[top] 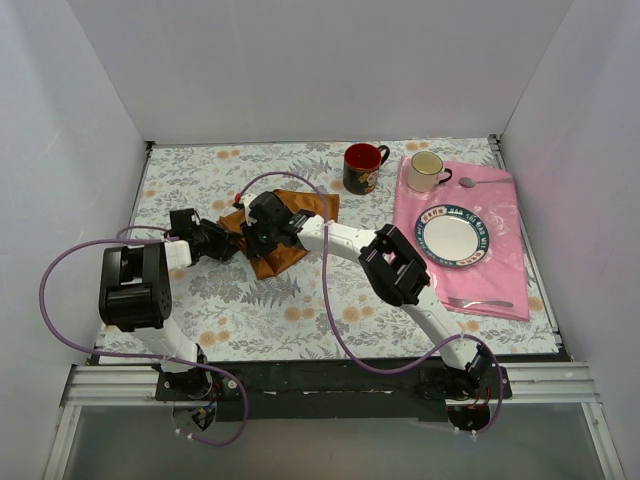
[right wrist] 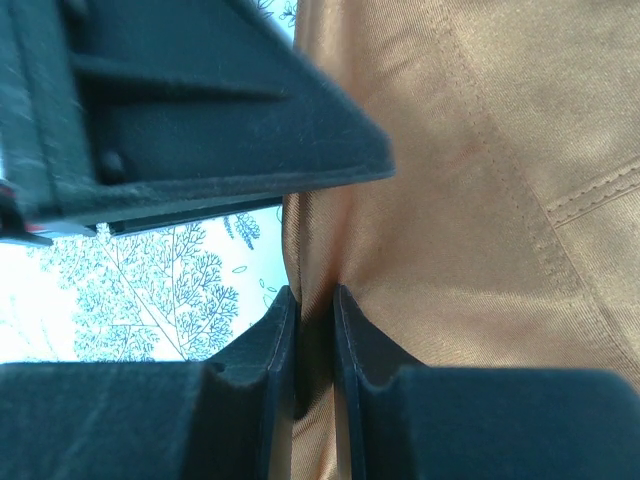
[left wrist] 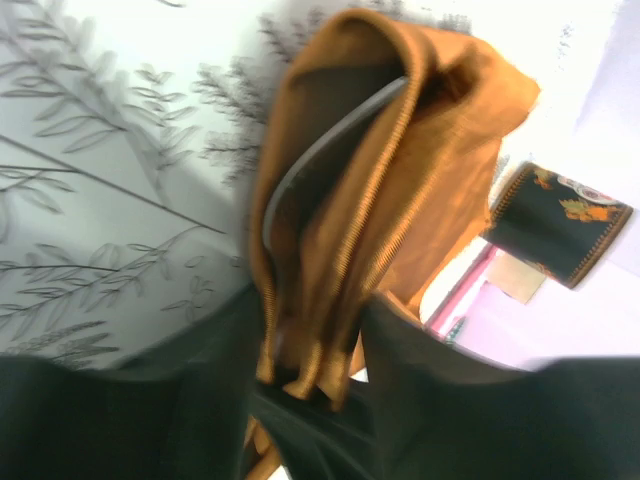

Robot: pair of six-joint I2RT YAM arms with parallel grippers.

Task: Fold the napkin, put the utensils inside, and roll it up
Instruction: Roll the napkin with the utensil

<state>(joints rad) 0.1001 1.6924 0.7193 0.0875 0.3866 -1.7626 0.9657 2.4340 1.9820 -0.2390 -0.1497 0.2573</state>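
Top external: where's the napkin (top: 278,260)?
Left of centre on the table, its long axis running near-left to far-right. The left gripper (top: 222,240) and right gripper (top: 258,232) both sit at its left edge, the left one outermost.
Left wrist?
A bunched fold fills the gap and both fingers (left wrist: 440,400) are closing on it. The cloth runs straight away from them.
Right wrist?
Clenched on a thin pleat, the rest spreading right. The fork (top: 480,302) lies far right, nearer that arm
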